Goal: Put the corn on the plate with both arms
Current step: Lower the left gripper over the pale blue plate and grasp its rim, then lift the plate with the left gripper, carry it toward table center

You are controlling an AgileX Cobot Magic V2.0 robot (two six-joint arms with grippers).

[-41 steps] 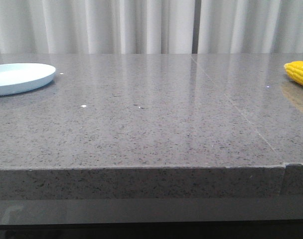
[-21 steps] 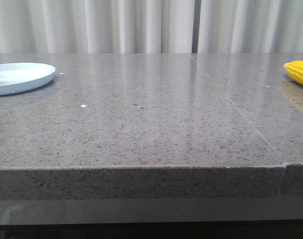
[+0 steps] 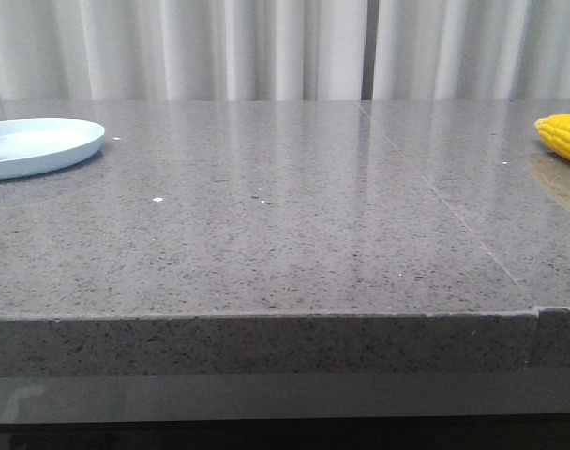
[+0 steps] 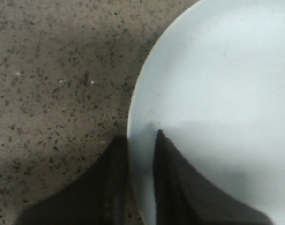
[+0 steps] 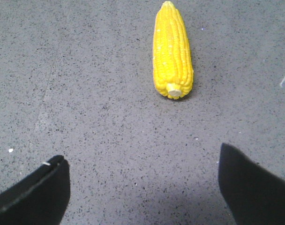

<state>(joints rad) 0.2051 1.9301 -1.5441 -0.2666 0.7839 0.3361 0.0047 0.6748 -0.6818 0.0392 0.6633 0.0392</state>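
Your bright yellow corn cob (image 3: 562,137) lies on the speckled grey stone worktop (image 3: 285,234) at its right edge. The round pale blue-white plate (image 3: 37,145) sits at the left edge, well apart. Your left gripper (image 4: 141,145) pinches the plate's rim, one finger inside, one outside. Your right gripper (image 5: 142,180) hangs near the cob's stub end, jaws spread wide.

Grey speckled stone surface (image 3: 285,234) with a glossy sheen, thin seam (image 3: 435,197) running diagonally across its right part, small white specks (image 3: 157,200) scattered left of centre, pale pleated curtains (image 3: 219,47) behind
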